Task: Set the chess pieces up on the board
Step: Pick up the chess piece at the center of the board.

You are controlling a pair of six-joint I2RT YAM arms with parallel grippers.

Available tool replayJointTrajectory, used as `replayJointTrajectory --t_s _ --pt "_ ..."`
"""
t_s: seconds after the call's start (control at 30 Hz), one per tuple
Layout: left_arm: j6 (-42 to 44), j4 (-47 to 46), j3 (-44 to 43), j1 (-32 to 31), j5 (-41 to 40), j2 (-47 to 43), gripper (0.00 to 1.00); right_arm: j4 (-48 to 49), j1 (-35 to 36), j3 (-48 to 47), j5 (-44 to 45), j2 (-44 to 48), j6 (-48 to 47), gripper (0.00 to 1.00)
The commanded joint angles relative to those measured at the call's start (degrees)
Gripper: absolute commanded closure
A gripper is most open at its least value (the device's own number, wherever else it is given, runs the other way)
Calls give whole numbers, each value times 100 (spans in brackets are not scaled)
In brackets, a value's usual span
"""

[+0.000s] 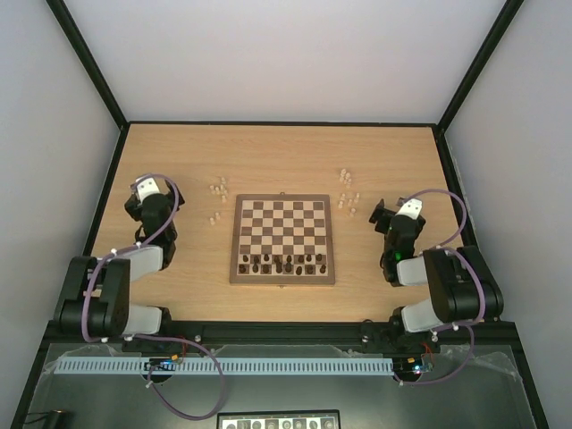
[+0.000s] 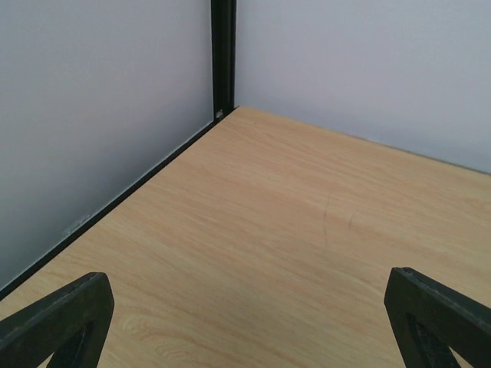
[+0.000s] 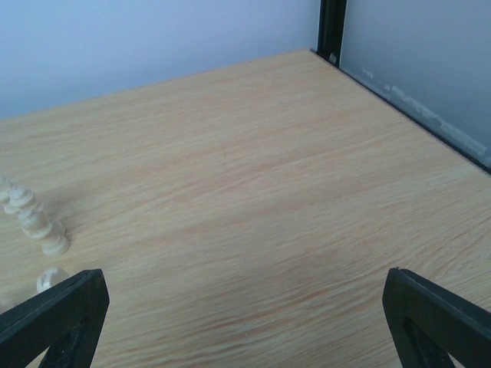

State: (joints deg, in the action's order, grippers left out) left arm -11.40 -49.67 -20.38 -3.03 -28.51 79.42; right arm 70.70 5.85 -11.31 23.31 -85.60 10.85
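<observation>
Pale cream chess pieces (image 1: 217, 192) — two loose clusters on the table (image 1: 286, 152), flanking the board (image 1: 283, 239). Dark chessmen (image 1: 281, 263) on its near rows. Left gripper (image 2: 245, 307), right gripper (image 3: 244, 307) — jaws wide apart.

Soft, even, bright light covers the pale wood-grain table (image 1: 277, 152), with no hard shadows or glare. From above, the square wooden chessboard with light and dark brown checks (image 1: 282, 239) is sharp, yet the tiny cream chess pieces (image 1: 349, 189) right of the board are barely resolved. In the wrist views, the left tool (image 2: 247, 322) and right tool (image 3: 245, 322) read as dark, soft-edged silhouettes.
</observation>
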Motion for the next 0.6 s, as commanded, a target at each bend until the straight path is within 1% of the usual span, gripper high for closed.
replayJointTrajectory --t_s 0.0,0.03,0.07,0.13,0.23,0.3,0.37,0.43,0.5,0.57 --pt "-155 1004 -280 -116 32 -614 1 -1664 11 -508 392 1099 265 1" --pt "-233 1149 -224 -137 212 -859 0 -2419 13 -896 260 1402 284 1" --pt "-301 1318 -194 -149 390 -1133 0 -2900 18 -1172 17 1643 253 1" --pt "-485 1809 -185 -215 647 -1778 0 -3714 28 -1594 -411 2184 420 1" --pt "-792 2554 -338 -276 1011 -2949 0 -4891 29 -2395 -887 2803 1015 1" --pt "-1081 3209 -640 -286 1073 -3563 0 -6028 30 -3160 -1055 2950 1711 1" --pt "-1319 3856 -1082 -286 1190 -4012 0 -7188 30 -4029 -1469 2822 1995 1" --pt "-1471 4649 -1682 -286 1219 -4169 0 -8340 23 -4880 -2028 2522 2053 1" --pt "-1633 5480 -2368 -286 1199 -4066 0 -8810 13 -5271 -2533 2334 2103 2" --pt "-1760 6150 -3112 -286 1435 -3800 1 -9022 8 -5446 -3117 2286 2039 2"
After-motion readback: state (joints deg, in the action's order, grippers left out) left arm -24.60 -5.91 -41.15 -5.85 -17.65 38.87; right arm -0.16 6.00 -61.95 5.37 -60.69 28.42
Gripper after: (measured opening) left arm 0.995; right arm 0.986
